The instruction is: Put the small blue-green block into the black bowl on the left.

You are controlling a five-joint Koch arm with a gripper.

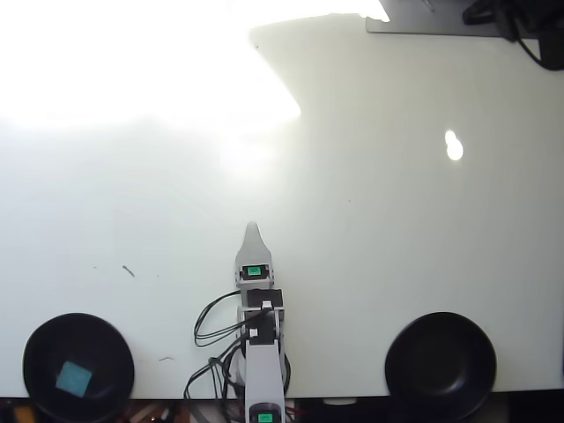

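In the overhead view the small blue-green block (74, 378) lies flat inside the black bowl (78, 367) at the lower left, near the middle of its floor, so the placement looks done. A second black bowl (441, 364) sits at the lower right and appears empty. The arm (262, 330) reaches up from the bottom edge between the two bowls, well apart from both, and its fingers (252, 232) show as one pale tip over the bare white tabletop (379, 220); only that single point shows, so I cannot tell whether they are parted or together, though nothing is visibly held. The upper left of the tabletop is washed out by strong glare, and anything lying there would be hidden. From here the risks seem minor: the loose cables (214, 328) looping beside the arm's base on its left could snag on a joint if it swings toward the left bowl, and a low sweep that way might nudge the bowl's rim and shift the bowl or bounce the block out.
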